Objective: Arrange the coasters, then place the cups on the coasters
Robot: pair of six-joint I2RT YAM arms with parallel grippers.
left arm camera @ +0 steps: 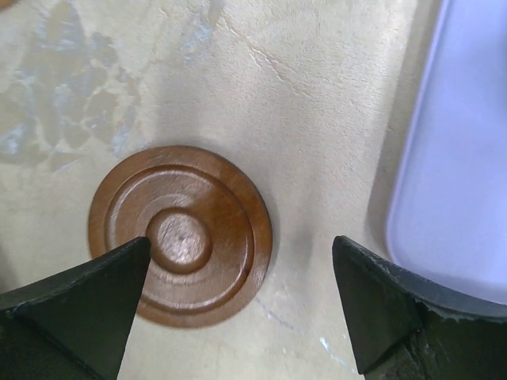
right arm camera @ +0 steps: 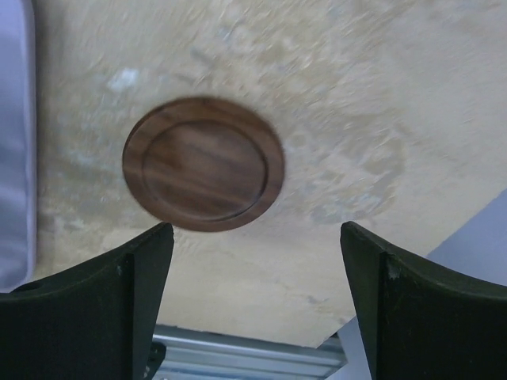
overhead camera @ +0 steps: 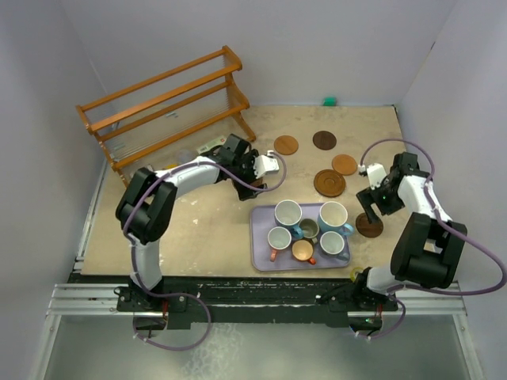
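A tan table [overhead camera: 198, 229] holds a wooden rack [overhead camera: 162, 103] at far left. Near centre, a lavender tray [overhead camera: 260, 237] carries all six cups [overhead camera: 287, 212]. Four brown coasters [overhead camera: 329, 182] lie scattered beyond it. The left gripper [left arm camera: 242, 261], fingers spread wide, hovers over a ringed coaster [left arm camera: 181, 236] beside the tray. The right gripper [right arm camera: 257, 245], also spread and empty, hovers above a dark coaster [right arm camera: 203, 163] right of the tray.

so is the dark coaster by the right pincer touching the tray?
Apart. The right wrist view shows a strip of bare table between the dark coaster and the lavender tray.
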